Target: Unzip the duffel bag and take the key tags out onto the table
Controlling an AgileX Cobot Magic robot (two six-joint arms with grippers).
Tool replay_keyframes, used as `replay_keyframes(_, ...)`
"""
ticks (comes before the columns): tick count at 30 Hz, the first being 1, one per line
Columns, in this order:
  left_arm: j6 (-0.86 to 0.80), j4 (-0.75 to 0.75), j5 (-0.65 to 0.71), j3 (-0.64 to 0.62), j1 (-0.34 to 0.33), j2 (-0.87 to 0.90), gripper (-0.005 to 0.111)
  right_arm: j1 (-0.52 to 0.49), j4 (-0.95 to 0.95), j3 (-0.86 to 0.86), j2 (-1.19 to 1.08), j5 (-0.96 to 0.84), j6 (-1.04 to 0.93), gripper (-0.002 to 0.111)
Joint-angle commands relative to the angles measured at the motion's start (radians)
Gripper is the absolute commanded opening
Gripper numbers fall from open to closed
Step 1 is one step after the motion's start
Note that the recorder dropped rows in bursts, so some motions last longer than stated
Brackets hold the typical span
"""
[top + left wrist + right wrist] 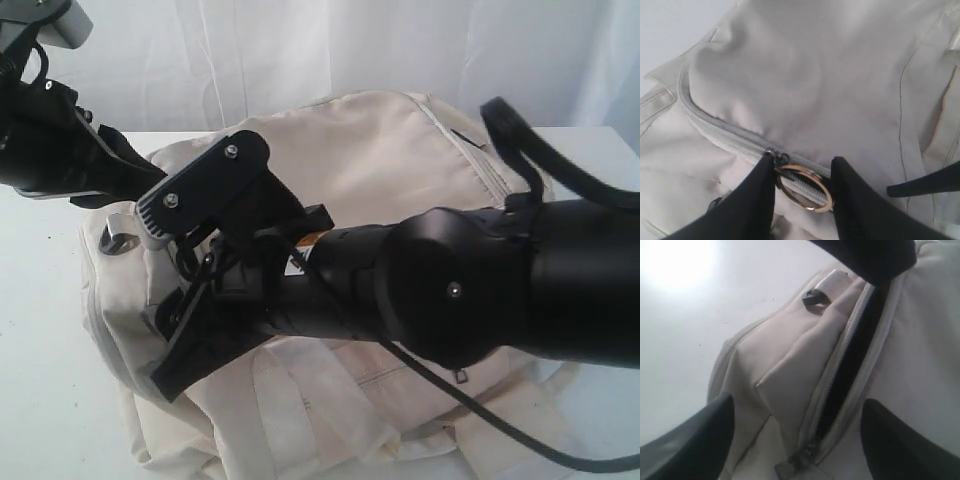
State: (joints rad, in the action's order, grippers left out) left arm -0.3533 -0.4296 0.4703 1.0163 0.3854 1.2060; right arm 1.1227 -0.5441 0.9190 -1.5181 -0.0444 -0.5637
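The cream duffel bag [400, 160] lies on the white table [40, 350]. In the left wrist view my left gripper [805, 160] is shut on the gold zip pull ring [807, 187], which spans from finger to finger over a closed zipper [720, 127]. My right gripper [158, 300] hangs open above the bag's left end. In the right wrist view the right gripper [800, 402] straddles a partly open zip gap [855, 355], dark inside, with a slider [800, 462] at its end. The key tags are out of view.
The right arm [500, 280] crosses the front of the exterior view and hides much of the bag. Its cable [520, 430] trails over the bag's straps [300, 420]. The left arm [60, 150] comes in from the upper left. A black D-ring [815, 296] sits at the bag's end.
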Motion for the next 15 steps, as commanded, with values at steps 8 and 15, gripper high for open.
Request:
replay_keyframes(8, -0.006, -0.010, 0.016, 0.010, -0.002, -0.008, 0.000, 0.004, -0.006, 0.002, -0.045, -0.010, -0.009, 0.013)
replay_keyframes(15, -0.006, 0.030, -0.034, 0.010, -0.002, -0.008, 0.000, 0.004, -0.006, 0.002, -0.045, -0.146, 0.006, 0.000)
